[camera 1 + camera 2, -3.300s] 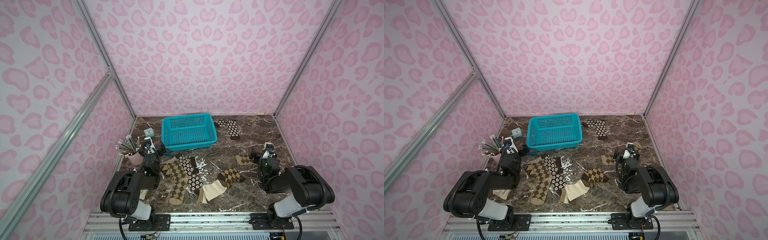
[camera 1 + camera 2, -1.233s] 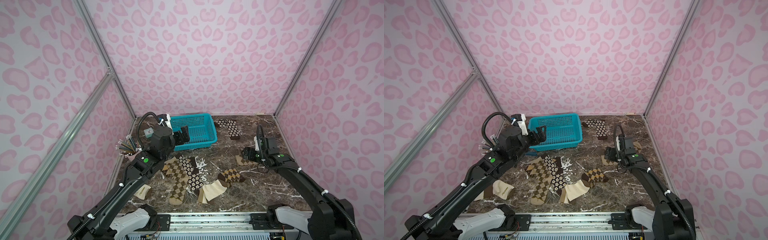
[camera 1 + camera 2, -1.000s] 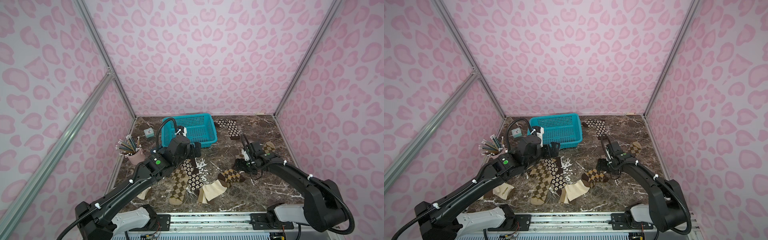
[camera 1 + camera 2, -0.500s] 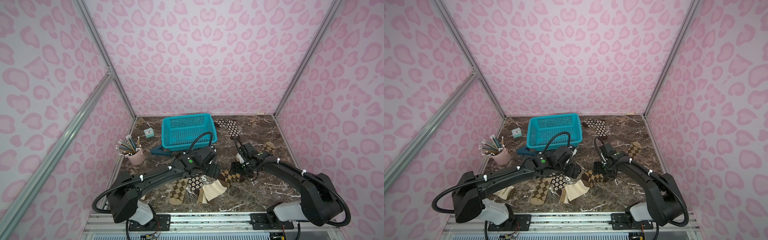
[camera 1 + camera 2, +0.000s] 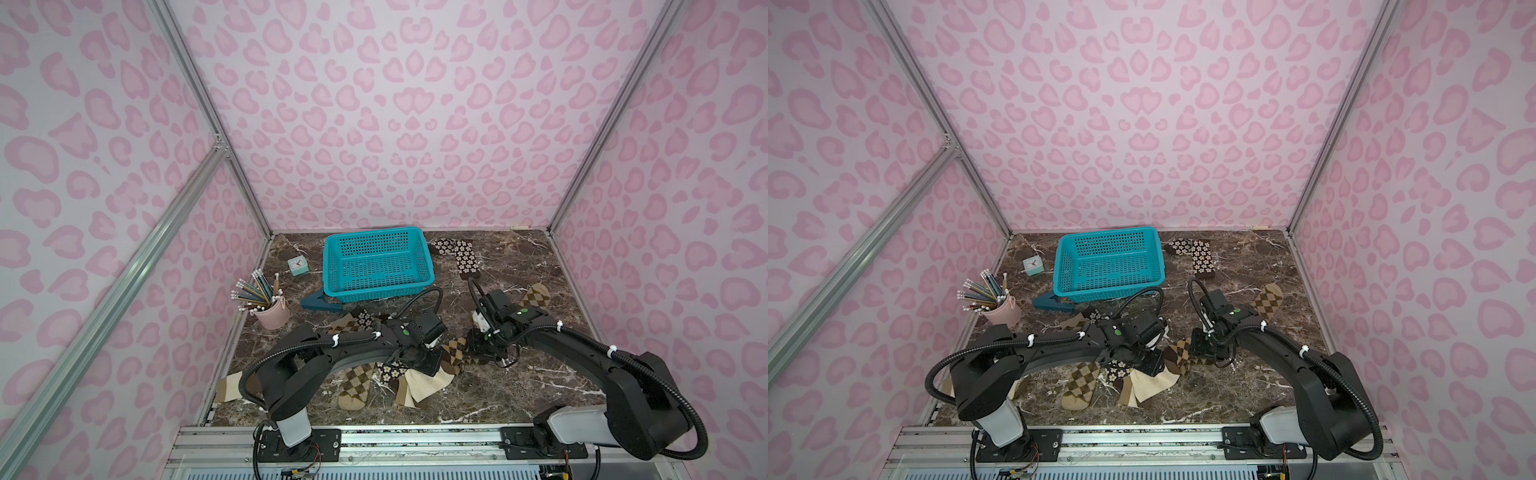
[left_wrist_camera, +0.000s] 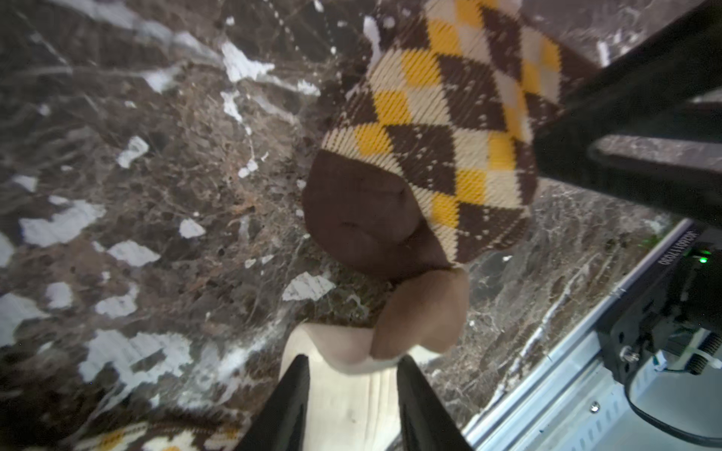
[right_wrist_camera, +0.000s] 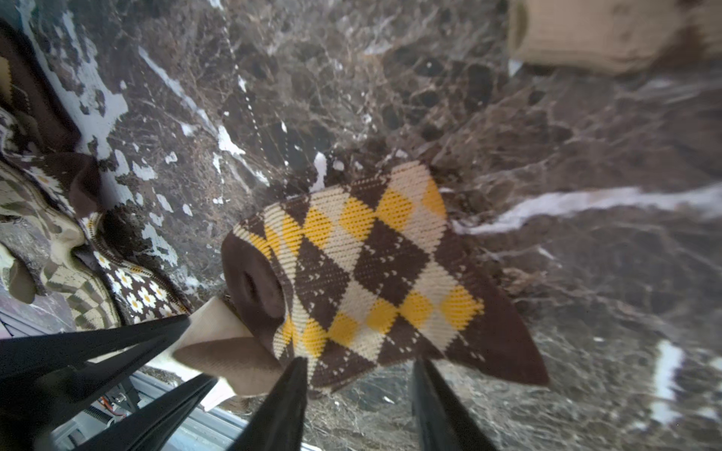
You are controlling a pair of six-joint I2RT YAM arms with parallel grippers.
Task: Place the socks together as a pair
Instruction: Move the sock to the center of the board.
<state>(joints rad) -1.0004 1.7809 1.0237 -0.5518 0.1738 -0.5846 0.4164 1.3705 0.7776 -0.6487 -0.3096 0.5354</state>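
Lower centre of a top view: left gripper (image 5: pixel 429 362) is over the cream sock (image 5: pixel 430 381) with open jaws; just right of it, right gripper (image 5: pixel 483 351) is open at the brown-orange argyle sock (image 5: pixel 455 351) on the table (image 5: pixel 519 270)

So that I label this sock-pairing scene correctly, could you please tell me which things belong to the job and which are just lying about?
Job: centre brown-orange argyle sock; right tan-brown argyle sock; back flower sock; centre flower sock; tan-olive argyle sock; centre cream sock; left-edge cream sock.
Lying about: teal basket; small clock; pencil cup; dark teal tool.
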